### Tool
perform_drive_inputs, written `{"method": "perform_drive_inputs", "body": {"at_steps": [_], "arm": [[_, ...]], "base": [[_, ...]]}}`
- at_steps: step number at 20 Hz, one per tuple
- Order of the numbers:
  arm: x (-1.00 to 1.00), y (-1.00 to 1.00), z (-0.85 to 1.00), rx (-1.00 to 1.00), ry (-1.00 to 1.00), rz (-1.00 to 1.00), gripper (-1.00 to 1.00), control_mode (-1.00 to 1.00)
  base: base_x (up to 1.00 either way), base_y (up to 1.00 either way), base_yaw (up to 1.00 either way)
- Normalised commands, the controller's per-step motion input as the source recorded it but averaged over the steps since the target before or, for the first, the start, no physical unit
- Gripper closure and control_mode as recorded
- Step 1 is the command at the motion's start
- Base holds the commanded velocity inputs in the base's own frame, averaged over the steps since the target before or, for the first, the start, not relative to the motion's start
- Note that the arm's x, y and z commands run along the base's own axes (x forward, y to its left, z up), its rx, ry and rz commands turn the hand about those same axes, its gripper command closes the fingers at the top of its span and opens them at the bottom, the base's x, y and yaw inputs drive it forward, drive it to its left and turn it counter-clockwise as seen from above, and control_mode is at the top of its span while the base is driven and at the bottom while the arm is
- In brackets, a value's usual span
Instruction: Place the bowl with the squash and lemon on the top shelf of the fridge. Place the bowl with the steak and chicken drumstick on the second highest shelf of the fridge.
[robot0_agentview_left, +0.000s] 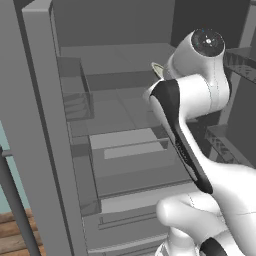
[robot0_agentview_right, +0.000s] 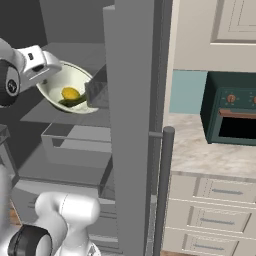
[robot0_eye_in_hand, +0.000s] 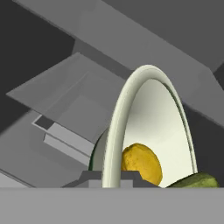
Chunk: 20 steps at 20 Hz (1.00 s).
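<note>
My gripper (robot0_eye_in_hand: 111, 176) is shut on the rim of the cream-white bowl (robot0_agentview_right: 67, 87), which hangs tilted inside the open fridge (robot0_agentview_left: 125, 150). The yellow lemon (robot0_agentview_right: 70, 93) and the dark green squash (robot0_agentview_right: 74, 101) lie low in the bowl. In the hand view the rim (robot0_eye_in_hand: 114, 131) stands upright between my fingertips, with the lemon (robot0_eye_in_hand: 141, 162) and the squash's end (robot0_eye_in_hand: 194, 180) to its right. The bowl's edge (robot0_agentview_left: 158, 70) shows beside my arm, level with the uppermost grey shelf (robot0_agentview_left: 115, 57). The bowl with the steak and chicken drumstick is out of view.
Lower shelves (robot0_agentview_left: 130, 137) and drawers (robot0_agentview_left: 125, 220) lie beneath. The left fridge door with bins (robot0_agentview_left: 75, 95) stands open on one side, the right door (robot0_agentview_right: 130, 125) with its bar handle (robot0_agentview_right: 163, 190) on the other. Beyond it are a counter (robot0_agentview_right: 200, 147) and a dark green oven (robot0_agentview_right: 232, 115).
</note>
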Motion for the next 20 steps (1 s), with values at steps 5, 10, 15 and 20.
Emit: {"method": "perform_drive_inputs", "body": {"at_steps": [5, 10, 15, 20], "arm": [[0.17, 0.00, 0.39, -0.36, -0.08, 0.13, 1.00, -1.00], [0.64, -0.05, 0.06, -0.26, 0.00, 0.33, 1.00, -1.00], [0.57, 0.00, 0.14, -0.31, -0.15, 0.30, 1.00, -1.00], [0.47, 0.01, 0.19, -0.23, -0.20, 0.04, 1.00, -1.00]], "base": [[0.00, 0.00, 0.00], [0.00, 0.00, 0.00], [0.00, 0.00, 0.00], [0.00, 0.00, 0.00]]}}
